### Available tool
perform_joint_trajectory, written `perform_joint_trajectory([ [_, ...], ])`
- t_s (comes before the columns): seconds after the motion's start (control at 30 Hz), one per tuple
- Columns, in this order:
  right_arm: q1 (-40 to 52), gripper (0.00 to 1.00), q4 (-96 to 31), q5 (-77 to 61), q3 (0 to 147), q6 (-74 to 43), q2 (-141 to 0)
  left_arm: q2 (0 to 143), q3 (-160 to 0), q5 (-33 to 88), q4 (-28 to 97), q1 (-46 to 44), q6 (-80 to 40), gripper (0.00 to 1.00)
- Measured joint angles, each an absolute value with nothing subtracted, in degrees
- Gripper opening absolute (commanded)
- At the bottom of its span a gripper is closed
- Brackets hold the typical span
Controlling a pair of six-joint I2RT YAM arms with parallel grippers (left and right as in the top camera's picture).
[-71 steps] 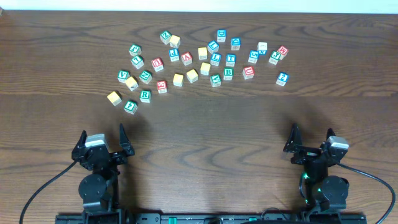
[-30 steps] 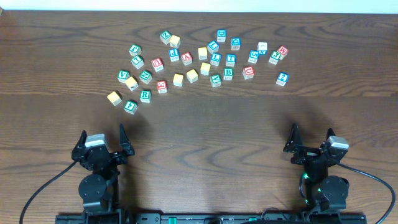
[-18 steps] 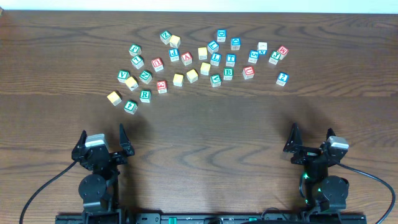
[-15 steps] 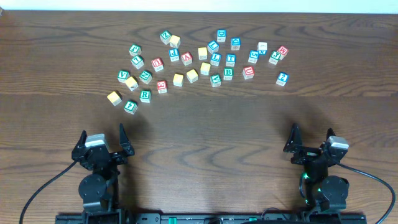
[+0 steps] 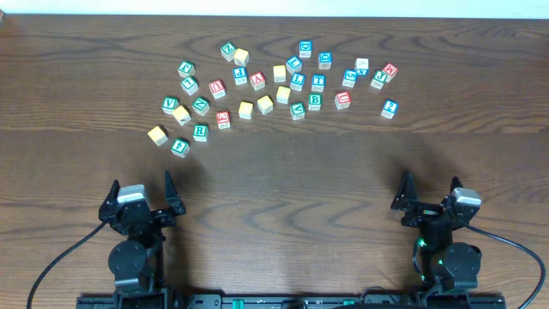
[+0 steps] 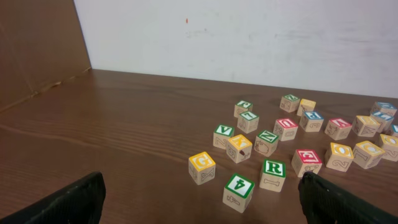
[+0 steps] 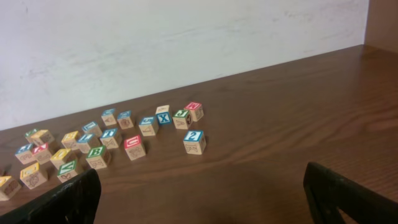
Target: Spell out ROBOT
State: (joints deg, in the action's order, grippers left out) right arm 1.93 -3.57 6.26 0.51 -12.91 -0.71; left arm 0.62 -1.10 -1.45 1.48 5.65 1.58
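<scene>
Both hover above the table, jaws splayed — left gripper [image 5: 141, 180], right gripper [image 5: 430, 178].

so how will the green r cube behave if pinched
The green R cube looks like rigid wood, so it probably won't deform. Flat faces suggest it slides rather than rolls. Being small, it is likely light.
</scene>
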Motion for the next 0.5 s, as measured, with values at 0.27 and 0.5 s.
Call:
perform_joint_trajectory([
  [0.27, 1.93, 0.99, -3.57, 6.26, 0.51, -12.91, -0.71, 0.62, -1.10, -1.45, 1.48, 5.65, 1.56, 0.98],
  [0.5, 1.93, 0.99, -3.57, 6.26, 0.51, -12.91, -0.71, 0.62, -1.10, -1.43, 1.43, 5.65, 1.10, 0.98],
])
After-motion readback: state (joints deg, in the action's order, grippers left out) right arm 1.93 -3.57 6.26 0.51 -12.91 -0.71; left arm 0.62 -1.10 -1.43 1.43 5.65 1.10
